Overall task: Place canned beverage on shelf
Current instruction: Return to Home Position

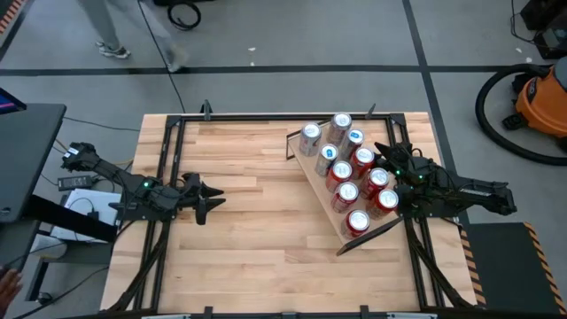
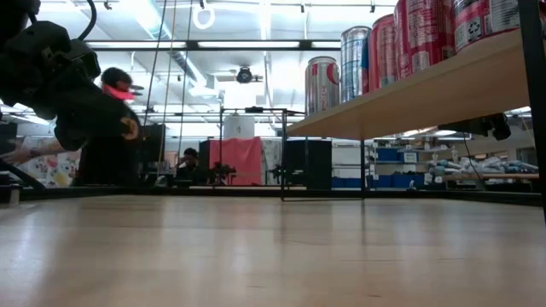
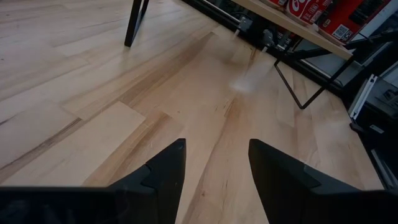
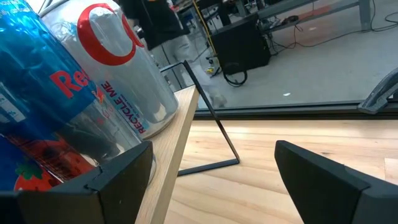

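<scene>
The shelf [image 1: 330, 190], a light wood plank on thin black rails, stands slantwise on the table's right half. Several cans stand upright on it: silver [image 1: 311, 135], blue [image 1: 354, 137] and red [image 1: 358, 221]. My right gripper [image 1: 390, 159] is open at the shelf's right side, level with the cans. Nothing is between its fingers; one finger [image 4: 118, 177] is beside the plank's edge [image 4: 177, 137] and a silver can [image 4: 121, 81]. My left gripper [image 1: 208, 199] is open and empty over bare tabletop at the left, pointing toward the shelf [image 3: 298, 28].
A black metal frame [image 1: 266, 116] runs along the table's edges. The butcher-block top [image 1: 248, 248] lies bare left of and in front of the shelf. The shelf's black legs [image 2: 363, 166] stand on the table. A person [image 2: 111, 128] is beyond the table. An orange vacuum [image 1: 540, 97] is on the floor.
</scene>
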